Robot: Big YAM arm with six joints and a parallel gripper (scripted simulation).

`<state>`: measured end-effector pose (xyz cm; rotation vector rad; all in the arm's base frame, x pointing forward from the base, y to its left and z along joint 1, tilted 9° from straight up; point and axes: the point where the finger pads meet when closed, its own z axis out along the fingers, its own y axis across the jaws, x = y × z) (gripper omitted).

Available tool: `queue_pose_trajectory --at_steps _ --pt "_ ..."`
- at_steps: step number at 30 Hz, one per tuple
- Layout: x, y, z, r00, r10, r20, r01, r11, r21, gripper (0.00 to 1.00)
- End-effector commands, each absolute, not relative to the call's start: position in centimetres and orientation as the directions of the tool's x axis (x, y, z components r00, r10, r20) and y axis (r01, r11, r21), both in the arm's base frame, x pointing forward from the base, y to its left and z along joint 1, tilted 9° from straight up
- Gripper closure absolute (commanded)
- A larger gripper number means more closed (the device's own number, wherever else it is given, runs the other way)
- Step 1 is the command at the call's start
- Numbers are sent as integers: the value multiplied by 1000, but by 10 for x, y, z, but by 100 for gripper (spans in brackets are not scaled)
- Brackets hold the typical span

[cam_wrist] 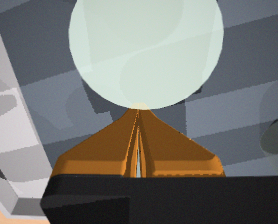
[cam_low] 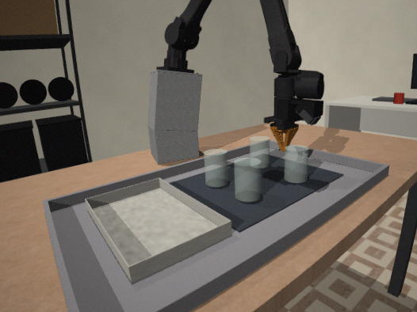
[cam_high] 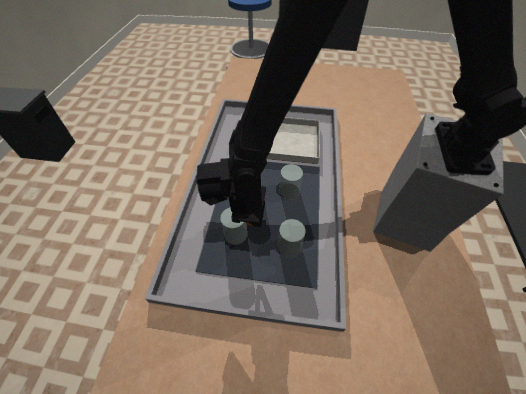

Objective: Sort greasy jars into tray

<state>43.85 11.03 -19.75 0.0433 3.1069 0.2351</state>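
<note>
Apparently to probe for grease, the gripper (cam_high: 250, 223) (cam_low: 283, 150) (cam_wrist: 138, 111), clenched on nothing, points down beside one glass jar (cam_high: 234, 227) (cam_low: 296, 164) (cam_wrist: 146, 50). All four jars stand on the dark mat (cam_high: 255, 268) (cam_low: 234, 215) (cam_wrist: 47, 95); the pale tray (cam_high: 295, 159) (cam_low: 182, 247) alongside awaits greasy ones.

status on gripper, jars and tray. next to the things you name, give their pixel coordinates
Gripper (cam_low: 284, 149) (cam_wrist: 138, 111) shut, holding nothing. Four jars on mat (cam_low: 317, 172), none in tray (cam_low: 180, 251). Greasy ones can't be told by sight.
</note>
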Motion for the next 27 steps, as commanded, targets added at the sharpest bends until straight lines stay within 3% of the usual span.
queue_pose_trajectory --at_steps 1,27 --pt "451 112 -193 -999 28 -43 21 988 152 100" --pt "455 112 -193 -999 28 -43 21 988 152 100"
